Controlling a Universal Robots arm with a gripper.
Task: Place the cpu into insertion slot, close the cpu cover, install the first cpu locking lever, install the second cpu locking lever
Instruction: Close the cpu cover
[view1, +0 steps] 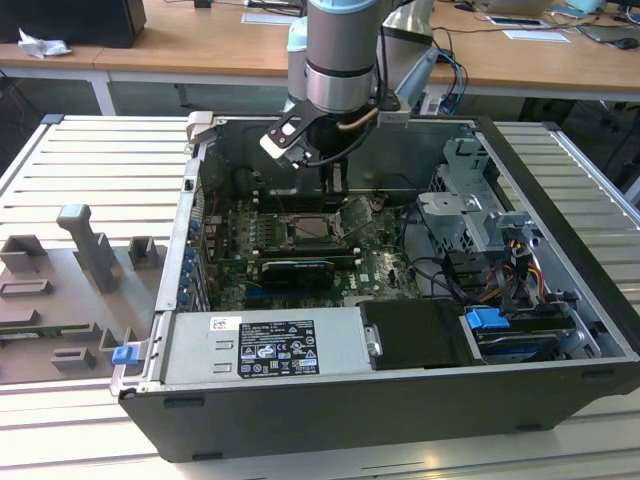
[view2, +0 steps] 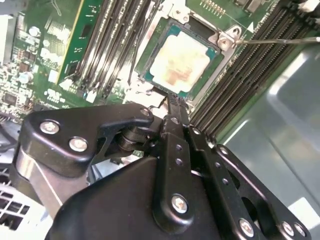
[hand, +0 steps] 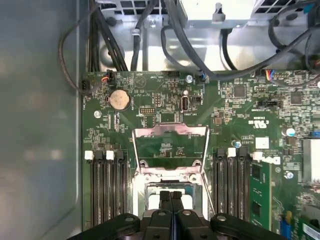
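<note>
The cpu (view2: 180, 60), a pale beige square with a green border, lies flat in the insertion slot (view2: 200, 30) on the green board. My gripper (view2: 172, 102) hangs just above the slot's edge beside the cpu, fingers pressed together with nothing between them. The cpu cover (hand: 170, 131), a silvery frame with a wide window, is swung open and lies back on the board beyond the insertion slot (hand: 149, 192), past my gripper (hand: 171, 196). A thin wire locking lever (view2: 280, 41) stands off to one side. In the exterior view my gripper (view1: 335, 185) reaches down over the slot (view1: 312, 228).
Black memory slots (hand: 107, 185) flank the socket on both sides. Cables (hand: 165, 30) and a drive cage (view1: 470, 200) crowd the case on the exterior view's right. The power supply (view1: 265, 345) fills the case's front. A grey fixture plate (view1: 70, 290) lies at the exterior view's left.
</note>
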